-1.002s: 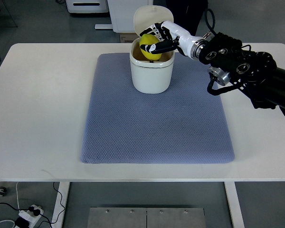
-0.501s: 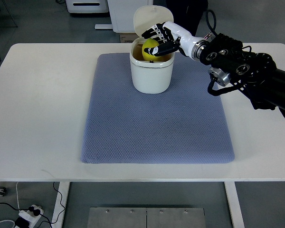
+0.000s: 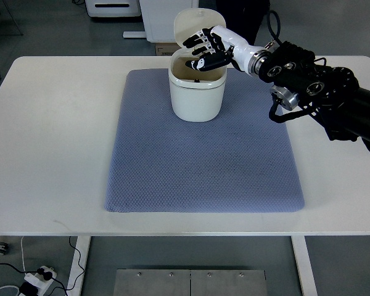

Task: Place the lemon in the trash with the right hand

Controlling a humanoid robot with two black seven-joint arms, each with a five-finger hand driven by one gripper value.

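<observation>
Where the tabletop meets its near edge nothing stands; most of the middle is covered by a blue-grey quilted mat, bare along its near half. At the mat's far edge, about midway along it, stands the white trash bin, upright, its hinged lid tipped back and open. The right arm comes in from the tabletop's right side, and the right hand hovers just over the bin's mouth with its fingers spread apart and nothing between them. The lemon cannot be seen anywhere on the mat or the tabletop; only a dim tan interior shows inside the rim, so it is most likely down in the bin, out of sight. On that reading the task looks as good as finished. As for handling, a lemon is light, firm and slightly waxy, rounded enough to roll, not fragile; a wrap around its widest part would suit it best. The left arm does not show.
</observation>
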